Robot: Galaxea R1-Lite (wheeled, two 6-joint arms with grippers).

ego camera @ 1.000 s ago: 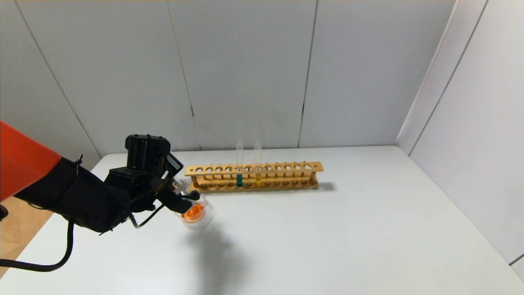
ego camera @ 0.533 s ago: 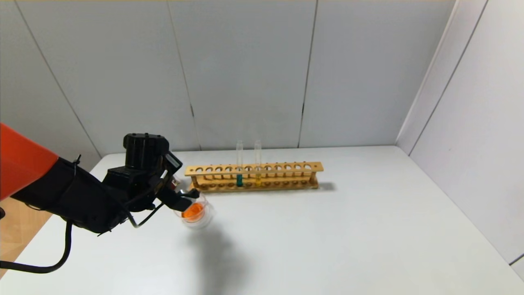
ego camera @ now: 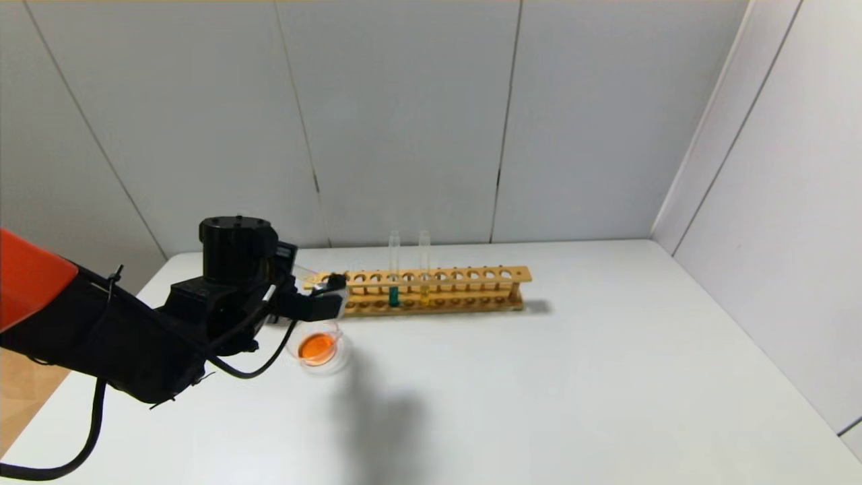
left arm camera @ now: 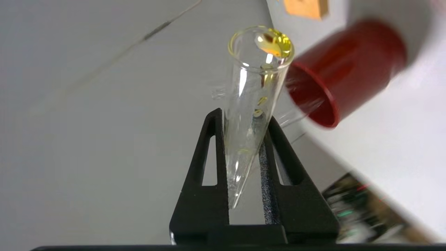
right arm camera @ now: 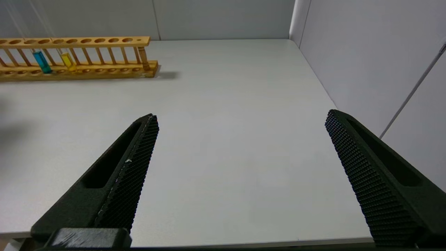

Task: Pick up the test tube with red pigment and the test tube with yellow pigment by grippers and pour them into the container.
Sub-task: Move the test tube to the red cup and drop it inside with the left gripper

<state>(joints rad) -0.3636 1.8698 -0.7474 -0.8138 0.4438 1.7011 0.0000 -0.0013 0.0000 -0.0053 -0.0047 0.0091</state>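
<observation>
My left gripper [ego camera: 331, 298] is shut on a clear test tube [left arm camera: 256, 80] that carries only yellow drops and a yellow smear at its far end. It hovers by the left end of the wooden rack [ego camera: 471, 275], just above and behind the container [ego camera: 316, 349]. The container is a small clear glass dish with orange liquid in it. A tube with yellow liquid [ego camera: 424, 266] and a teal one [ego camera: 394, 269] stand in the rack. The test tube with red pigment does not show. My right gripper [right arm camera: 242, 116] hangs open over bare table, out of the head view.
In the left wrist view a dark red round cup shape [left arm camera: 345, 69] lies just past the held tube's end. White walls close the table [ego camera: 572, 377] at the back and right. The rack [right arm camera: 76, 66] is far from the right gripper.
The left gripper has lifted off the dish and swung up and right toward the rack's left end, still holding the tube. The dish now shows uncovered.
</observation>
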